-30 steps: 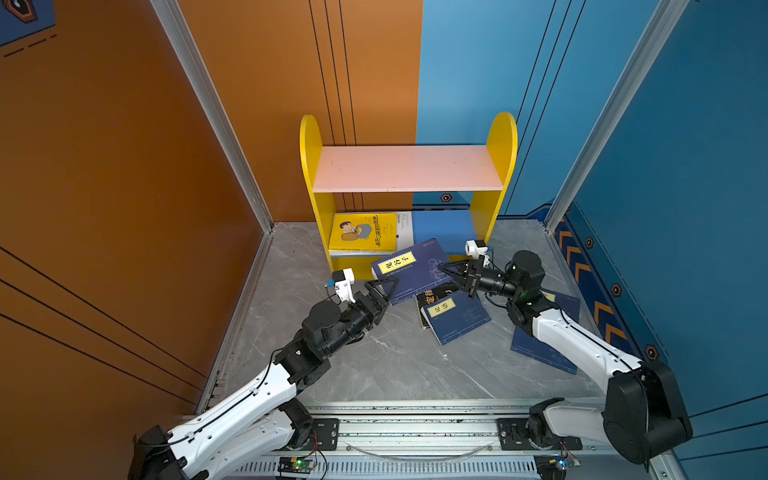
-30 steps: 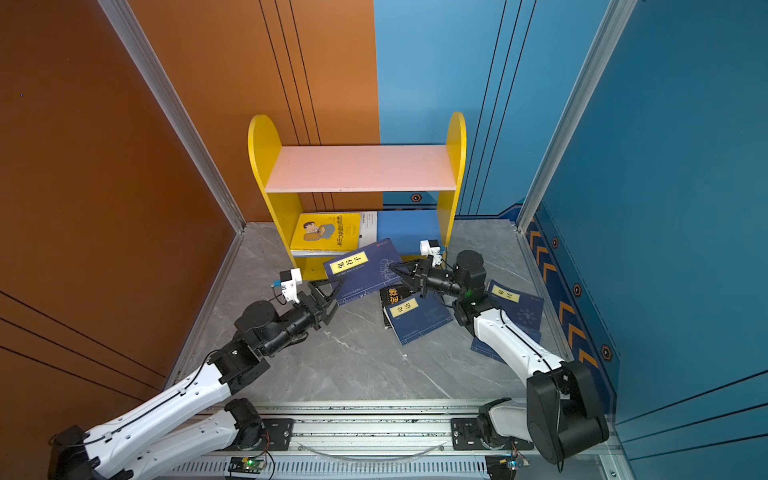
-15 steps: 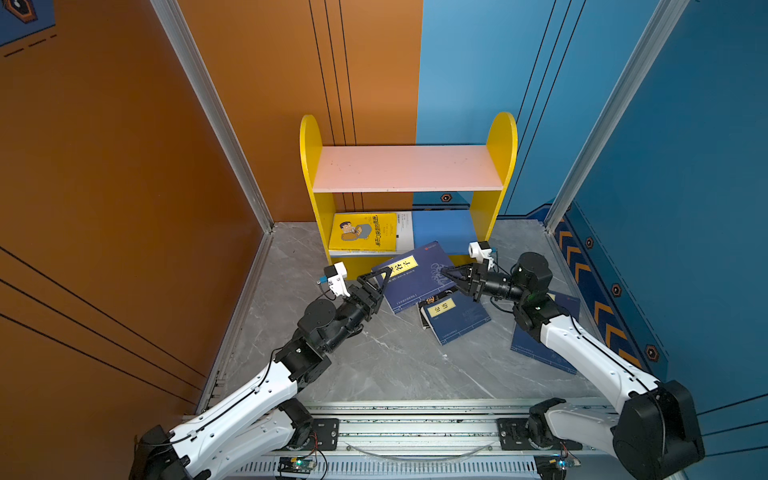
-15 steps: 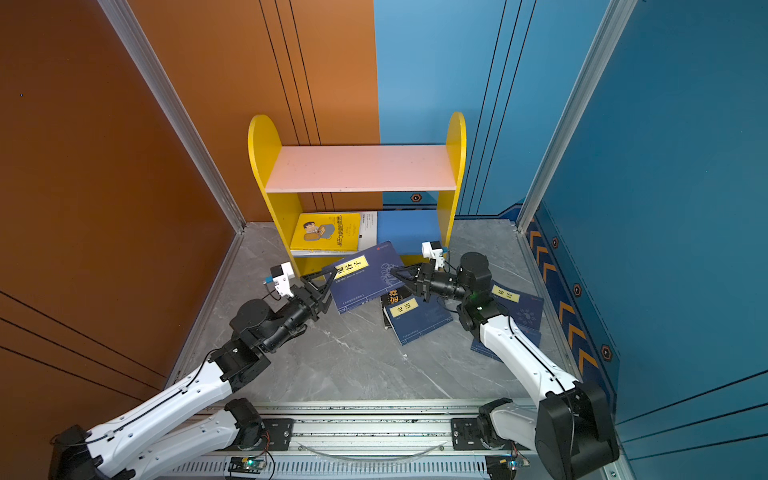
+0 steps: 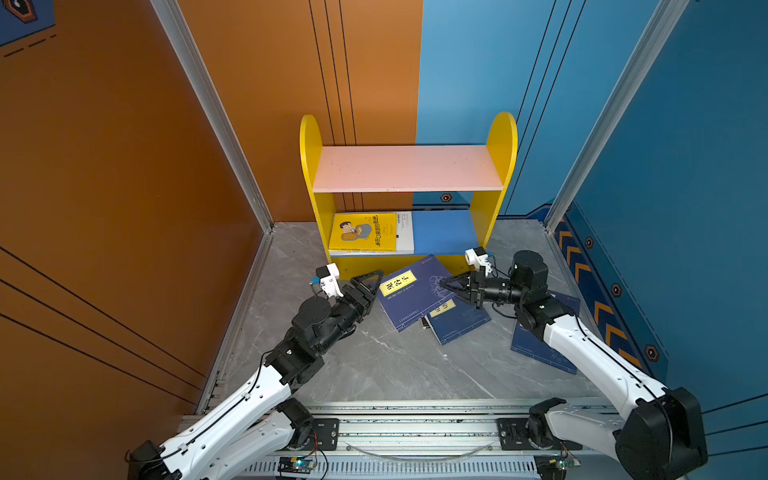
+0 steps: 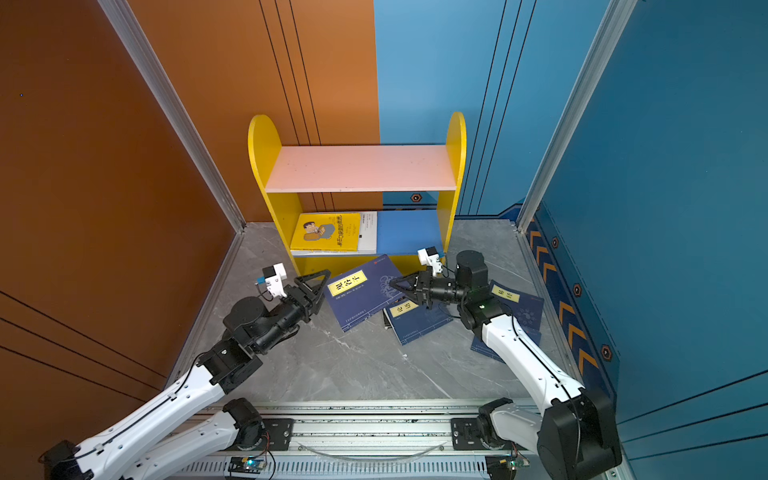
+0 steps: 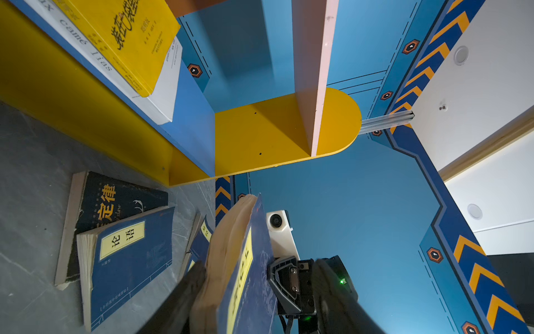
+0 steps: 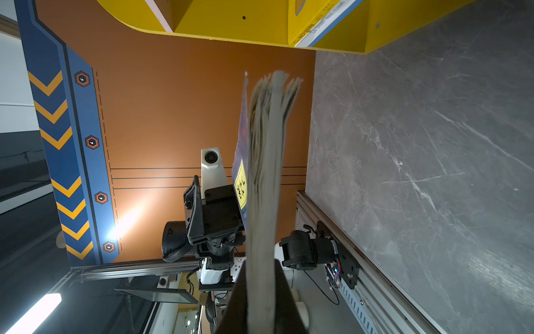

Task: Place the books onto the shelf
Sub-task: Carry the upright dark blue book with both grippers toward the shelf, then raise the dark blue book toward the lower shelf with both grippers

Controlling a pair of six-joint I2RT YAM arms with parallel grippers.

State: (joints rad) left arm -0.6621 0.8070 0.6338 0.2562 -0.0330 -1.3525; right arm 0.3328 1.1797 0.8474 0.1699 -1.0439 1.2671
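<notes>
A navy book with a yellow label hangs tilted above the floor in front of the shelf. My right gripper is shut on its right edge. My left gripper straddles the opposite edge, open: one finger lies against the page block, the other stands off the cover. A yellow book lies on a white one on the blue lower board. On the floor, another navy book overlaps a black one.
More navy books lie stacked on the floor under my right arm. The pink upper board is bare, as is the right half of the blue board. Orange and blue walls close in both sides; a metal rail runs along the front.
My right gripper has kept hold of the navy book and drawn it slightly back from the shelf. My left gripper has come up to its free edge and narrowed its jaws around it.
</notes>
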